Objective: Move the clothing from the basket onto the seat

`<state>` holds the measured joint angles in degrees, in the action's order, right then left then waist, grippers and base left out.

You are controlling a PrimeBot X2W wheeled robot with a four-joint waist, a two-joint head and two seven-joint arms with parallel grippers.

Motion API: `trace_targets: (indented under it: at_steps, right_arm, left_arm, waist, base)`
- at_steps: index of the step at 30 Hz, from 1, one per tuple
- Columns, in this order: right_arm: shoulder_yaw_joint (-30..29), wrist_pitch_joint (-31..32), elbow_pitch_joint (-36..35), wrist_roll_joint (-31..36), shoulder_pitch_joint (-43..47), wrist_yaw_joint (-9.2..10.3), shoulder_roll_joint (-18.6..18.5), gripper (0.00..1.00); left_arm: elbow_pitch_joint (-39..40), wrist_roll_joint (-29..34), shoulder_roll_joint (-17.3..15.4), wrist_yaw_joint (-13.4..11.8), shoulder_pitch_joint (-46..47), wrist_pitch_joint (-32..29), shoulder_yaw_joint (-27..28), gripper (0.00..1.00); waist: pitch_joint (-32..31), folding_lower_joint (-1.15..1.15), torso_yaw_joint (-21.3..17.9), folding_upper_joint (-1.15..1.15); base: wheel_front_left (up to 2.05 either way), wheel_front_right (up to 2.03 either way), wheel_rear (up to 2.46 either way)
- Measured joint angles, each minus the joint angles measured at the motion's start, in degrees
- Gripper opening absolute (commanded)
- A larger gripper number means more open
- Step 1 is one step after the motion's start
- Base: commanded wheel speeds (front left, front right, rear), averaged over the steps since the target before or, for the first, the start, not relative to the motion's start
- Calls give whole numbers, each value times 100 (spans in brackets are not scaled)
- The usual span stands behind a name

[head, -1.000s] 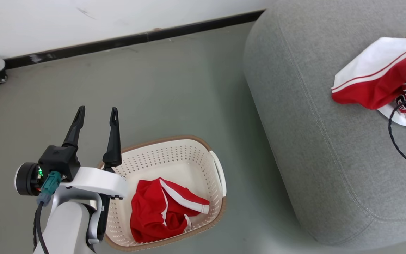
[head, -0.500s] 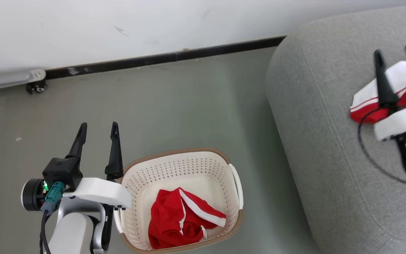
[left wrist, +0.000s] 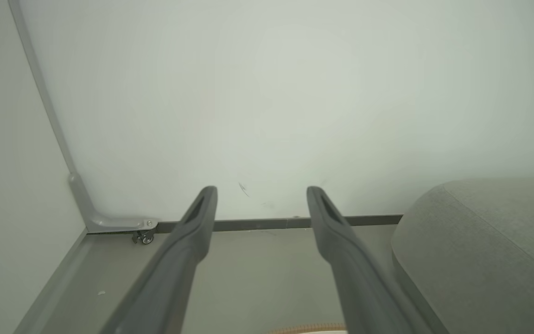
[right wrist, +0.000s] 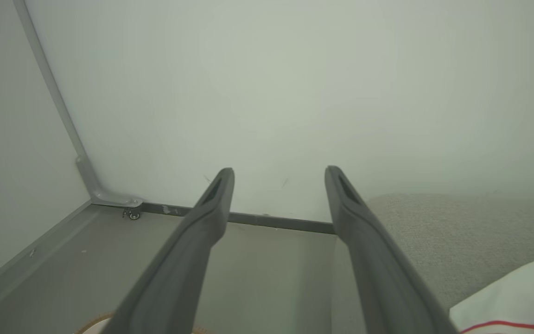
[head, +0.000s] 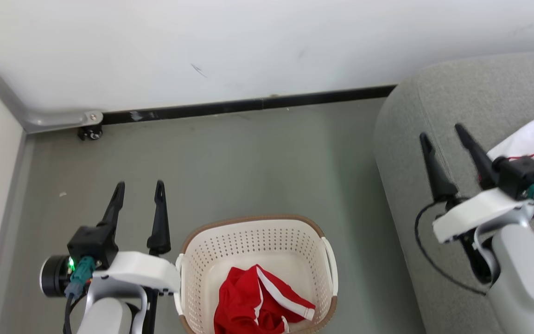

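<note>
Now my right pincer (head: 440,131), jaws spread and empty, has drawn clear of the soft red-and-white garment (head: 533,137) left on the big grey fabric sofa (head: 434,102). Another red white-striped garment (head: 244,306) lies in the cream perforated plastic basket (head: 248,219), beside my open, empty left pincer (head: 139,184). By my reckoning I'm halfway.

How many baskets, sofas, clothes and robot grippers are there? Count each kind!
Baskets: 1, the basket
Sofas: 1, the sofa
Clothes: 2, red garment in the basket, red-and-white garment on the sofa
Grippers: 2, left gripper, right gripper, both open
Total: 6
</note>
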<state>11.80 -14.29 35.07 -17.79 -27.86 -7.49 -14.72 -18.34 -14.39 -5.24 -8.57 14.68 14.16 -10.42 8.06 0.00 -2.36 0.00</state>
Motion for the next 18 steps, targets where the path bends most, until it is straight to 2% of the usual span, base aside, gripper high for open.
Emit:
trace_targets:
  at_steps: [18]
  right_arm:
    - [-497, 1, -147, 412, 1089, 0, 522, 100]
  left_arm:
    - [-89, 107, 48, 0, -536, 0, -23, 100]
  waist:
    - [-599, 0, 296, 0]
  base:
    - [0, 0, 0]
